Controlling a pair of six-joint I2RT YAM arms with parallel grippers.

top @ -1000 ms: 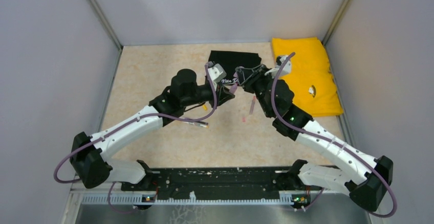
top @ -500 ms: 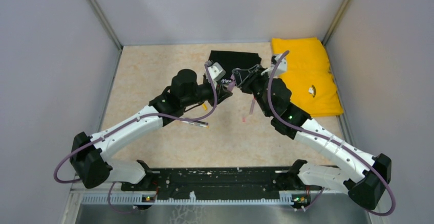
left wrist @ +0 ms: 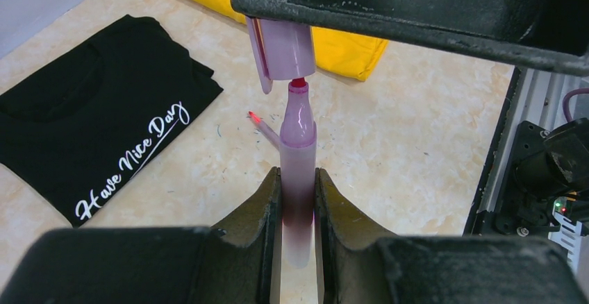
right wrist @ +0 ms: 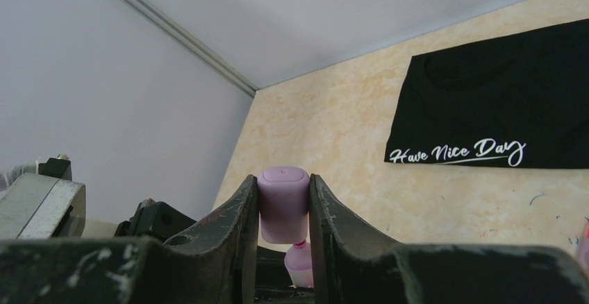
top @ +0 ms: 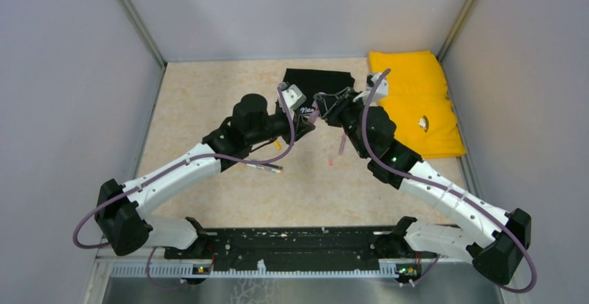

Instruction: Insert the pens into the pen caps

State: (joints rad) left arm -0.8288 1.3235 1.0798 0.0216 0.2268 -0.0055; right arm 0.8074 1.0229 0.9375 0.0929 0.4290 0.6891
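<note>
My left gripper (left wrist: 299, 179) is shut on a pale pink-purple pen (left wrist: 299, 151) and holds it with its red tip pointing away. My right gripper (right wrist: 283, 186) is shut on a purple cap (right wrist: 283, 203). The pen's tip (right wrist: 299, 262) sits right at the cap's open mouth (left wrist: 286, 48), barely entering. In the top view the two grippers meet above the table's middle, left (top: 309, 118) and right (top: 321, 106). A black-and-white pen (top: 262, 168), an orange-yellow cap (top: 279, 145) and a reddish-pink pen (top: 342, 142) lie on the table.
A black T-shirt (top: 318, 82) lies flat at the back, just behind the grippers. A folded yellow cloth (top: 413, 99) lies at the back right. Grey walls close in both sides and the back. A black rail (top: 292, 245) runs along the near edge.
My right gripper has shifted slightly left and back with the cap, closing on the pen's tip. The left arm has barely moved.
</note>
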